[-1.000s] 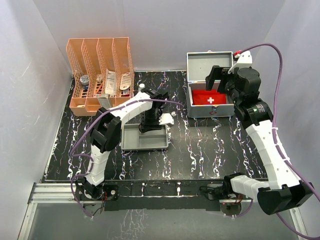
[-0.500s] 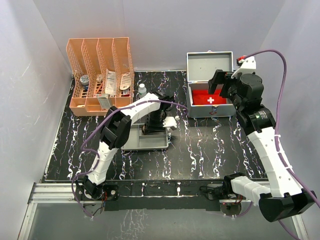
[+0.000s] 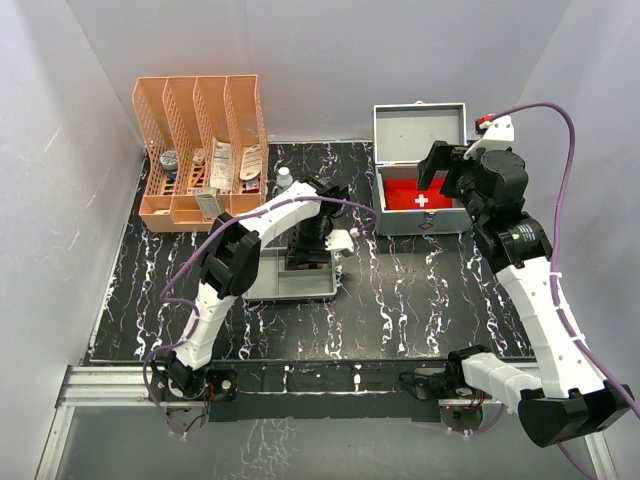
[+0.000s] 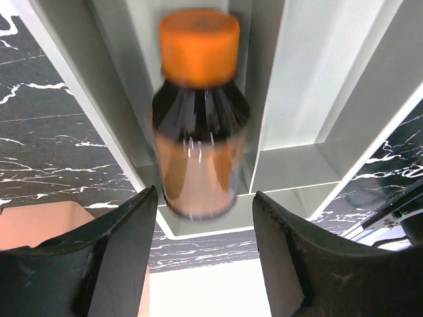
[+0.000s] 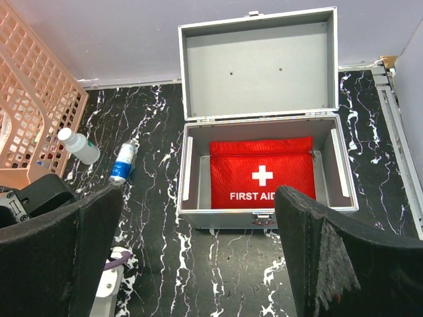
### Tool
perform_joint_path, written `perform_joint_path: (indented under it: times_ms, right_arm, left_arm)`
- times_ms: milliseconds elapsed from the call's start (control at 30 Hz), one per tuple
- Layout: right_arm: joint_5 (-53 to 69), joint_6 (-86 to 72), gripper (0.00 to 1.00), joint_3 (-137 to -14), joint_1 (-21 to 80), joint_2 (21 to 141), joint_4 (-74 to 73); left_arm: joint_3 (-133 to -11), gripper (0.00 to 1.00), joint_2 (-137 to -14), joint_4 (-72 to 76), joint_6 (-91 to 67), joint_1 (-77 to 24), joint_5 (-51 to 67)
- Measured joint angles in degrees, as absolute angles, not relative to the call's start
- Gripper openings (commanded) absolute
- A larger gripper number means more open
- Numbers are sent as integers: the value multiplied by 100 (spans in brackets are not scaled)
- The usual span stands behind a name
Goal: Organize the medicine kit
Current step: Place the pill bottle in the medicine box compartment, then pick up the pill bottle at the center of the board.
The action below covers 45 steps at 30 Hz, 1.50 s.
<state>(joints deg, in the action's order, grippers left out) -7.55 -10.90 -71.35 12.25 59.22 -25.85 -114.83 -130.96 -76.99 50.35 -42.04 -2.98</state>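
Far left of the grey tray and beyond it stood the orange file rack, with a small white bottle on the black marbled table between rack and tray; it showed more plainly than a second earlier, when the left arm covered part of it. That arm's elbow had swung in toward the tray since then. The left gripper hung directly over the tray, and its fingers stood apart with an amber bottle with an orange cap lying, blurred, along one tray compartment just past the fingertips. A sliver of tray showed beside the bottle, so it was not clamped. To the right of the tray and beyond it sat the medicine kit, its lid upright and a red first-aid pouch flat inside. The right gripper hovered above the kit's near side, on the far-right side of the tray, with its fingers spread wide and nothing between them. It had drawn slightly back from the kit since a second before.
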Motion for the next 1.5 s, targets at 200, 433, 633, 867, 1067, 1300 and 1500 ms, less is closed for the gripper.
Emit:
perform_joint_path:
  times_ms: [200,433,633,867,1067,1300,1500]
  right_arm:
    - [-753,-1105,98,-7135,1225,5922,-2580]
    - [-751,-1153,98,-7118,1225,5916,-2569]
    - [-722,-1197,98,-7032,1225,5898,-2558]
    - [-530,-1197,98,-7035,1225,6165,-2543]
    - [-449,-1216,98,-7111,1225,6490,-2628]
    - [-449,-1339,98,-7179,1225,6499,-2663]
    - [-451,-1393,98,-7190,1225,6528,-2814]
  left_arm:
    - [-11483,61,-13096,-7784,4969,-4224,-252]
    - [-12119,72,-13078,-7695,4523,-4224,-204]
    - [-11697,83,-12189,-5898,3192,-3929,-82]
    - [-9041,85,-10466,-2198,2032,-2974,-423]
    - [-8077,83,-10857,161,1514,-2987,-740]
    - [-7955,81,-11500,1503,814,-3041,-1411]
    - [-7955,81,-11716,2158,307,-3013,-1994]
